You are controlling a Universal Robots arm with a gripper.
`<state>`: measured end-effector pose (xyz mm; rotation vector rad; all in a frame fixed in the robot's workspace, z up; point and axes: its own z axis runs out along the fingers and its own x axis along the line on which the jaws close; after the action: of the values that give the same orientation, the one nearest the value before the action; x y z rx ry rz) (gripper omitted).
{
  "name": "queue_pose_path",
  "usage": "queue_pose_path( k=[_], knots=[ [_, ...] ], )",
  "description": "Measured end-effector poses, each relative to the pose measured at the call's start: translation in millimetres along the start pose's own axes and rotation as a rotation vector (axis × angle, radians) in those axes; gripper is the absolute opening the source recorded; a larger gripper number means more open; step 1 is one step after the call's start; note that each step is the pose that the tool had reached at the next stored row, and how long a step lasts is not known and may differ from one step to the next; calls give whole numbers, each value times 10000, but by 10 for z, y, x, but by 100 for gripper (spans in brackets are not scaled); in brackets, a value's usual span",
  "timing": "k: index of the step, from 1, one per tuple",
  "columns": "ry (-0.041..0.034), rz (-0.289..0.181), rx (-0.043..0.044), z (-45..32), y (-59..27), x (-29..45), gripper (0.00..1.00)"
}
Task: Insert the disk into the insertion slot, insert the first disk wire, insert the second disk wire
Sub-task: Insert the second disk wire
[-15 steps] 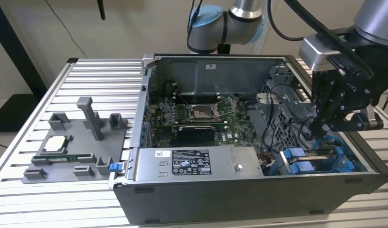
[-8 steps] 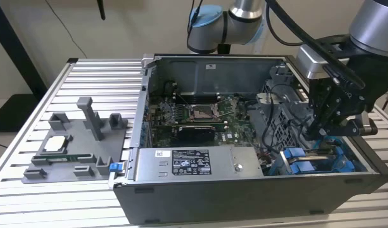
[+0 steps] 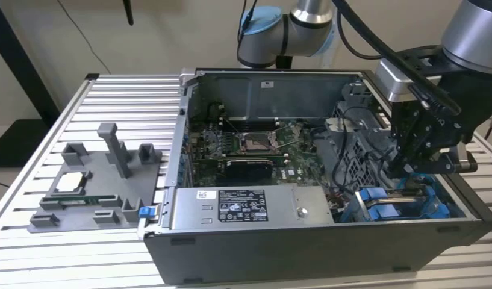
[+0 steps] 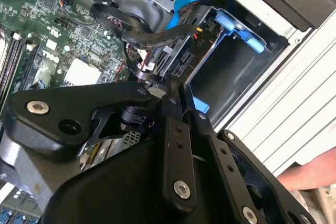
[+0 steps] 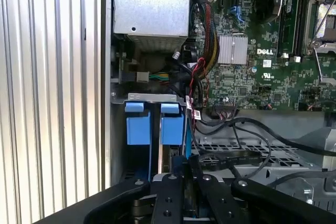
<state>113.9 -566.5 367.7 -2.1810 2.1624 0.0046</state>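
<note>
We are holding our black gripper [image 3: 423, 165], fingers pressed together, above the narrow grey drive bay with blue rails [image 5: 152, 124]. A person's hand [image 4: 310, 174] is resting beside the ribbed table [image 3: 109, 114].

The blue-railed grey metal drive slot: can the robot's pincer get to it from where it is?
Probably yes. The pincer hangs right above the blue-railed grey metal drive slot, though black cables crowd close beside it.
</note>
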Motion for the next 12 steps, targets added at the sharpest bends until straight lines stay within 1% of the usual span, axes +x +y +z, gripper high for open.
queue_pose_path(
  k=[6,12],
  knots=[
    [-1,0,0,10,0,0,0],
    [-1,1,0,69,3,4,0]
  ],
)
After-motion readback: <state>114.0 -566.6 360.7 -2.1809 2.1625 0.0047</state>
